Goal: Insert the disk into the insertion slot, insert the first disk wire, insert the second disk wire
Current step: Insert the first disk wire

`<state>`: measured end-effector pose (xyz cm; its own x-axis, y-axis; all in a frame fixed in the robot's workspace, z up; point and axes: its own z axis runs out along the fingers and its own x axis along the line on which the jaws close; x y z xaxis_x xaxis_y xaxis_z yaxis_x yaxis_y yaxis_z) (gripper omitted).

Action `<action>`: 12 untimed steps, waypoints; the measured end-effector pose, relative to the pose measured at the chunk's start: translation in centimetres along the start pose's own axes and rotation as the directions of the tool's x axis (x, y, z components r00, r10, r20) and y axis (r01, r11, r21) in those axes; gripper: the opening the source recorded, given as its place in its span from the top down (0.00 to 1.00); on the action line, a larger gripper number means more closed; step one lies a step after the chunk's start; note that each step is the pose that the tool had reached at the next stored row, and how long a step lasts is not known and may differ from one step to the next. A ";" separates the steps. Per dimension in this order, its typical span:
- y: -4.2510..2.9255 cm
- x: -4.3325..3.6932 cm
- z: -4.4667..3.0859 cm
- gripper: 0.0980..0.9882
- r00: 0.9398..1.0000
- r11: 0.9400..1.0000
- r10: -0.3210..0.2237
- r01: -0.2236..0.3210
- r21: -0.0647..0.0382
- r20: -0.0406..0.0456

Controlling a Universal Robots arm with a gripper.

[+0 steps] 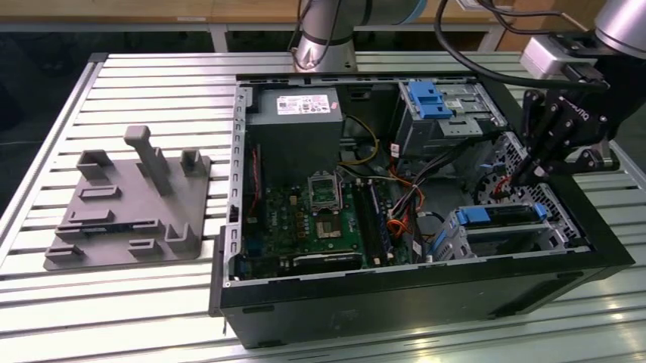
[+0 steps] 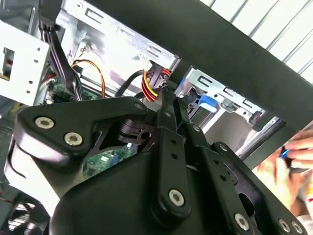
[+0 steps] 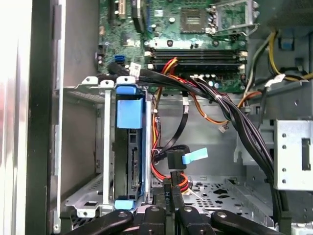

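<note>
The disk (image 1: 501, 215), silver-grey in its blue caddy, sits inside the insertion slot (image 1: 525, 238), the small grey cage at the case's near corner on the exterior view's right. In the first wrist view the disk's (image 3: 131, 147) connector edge faces out of the insertion slot (image 3: 80, 147). My gripper (image 1: 517, 181) hangs just beside the cage. Its fingers are pressed together on a disk wire (image 2: 152, 82) of red, yellow and black strands, seen in both wrist views; my gripper (image 3: 171, 193) holds that bundle close beside the disk. A black connector with a blue tab (image 3: 180, 159) hangs loose nearby.
The open case holds a green motherboard (image 1: 313, 219), a grey power-supply box (image 1: 295, 113) and a taller bay with a blue latch (image 1: 436, 100). Cable bundles (image 3: 230, 112) cross beside the cage. A grey fixture plate (image 1: 131, 204) lies on the slatted table. A hand (image 2: 291, 159) shows outside the case wall.
</note>
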<state>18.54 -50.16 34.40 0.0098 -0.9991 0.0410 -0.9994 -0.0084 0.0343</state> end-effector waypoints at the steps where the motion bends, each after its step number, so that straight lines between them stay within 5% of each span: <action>1: 0.00 0.00 0.00 0.93 1.000 1.000 -0.016 0.016 0.001 -0.001; 6: 0.41 0.30 0.02 0.93 0.999 0.999 -0.047 0.047 0.004 -0.002; 12: 0.80 1.55 0.09 0.93 0.999 0.999 -0.048 0.048 0.006 0.001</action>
<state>17.76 -51.73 34.39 0.0579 -0.9976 0.0383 -0.9979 -0.0567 0.0302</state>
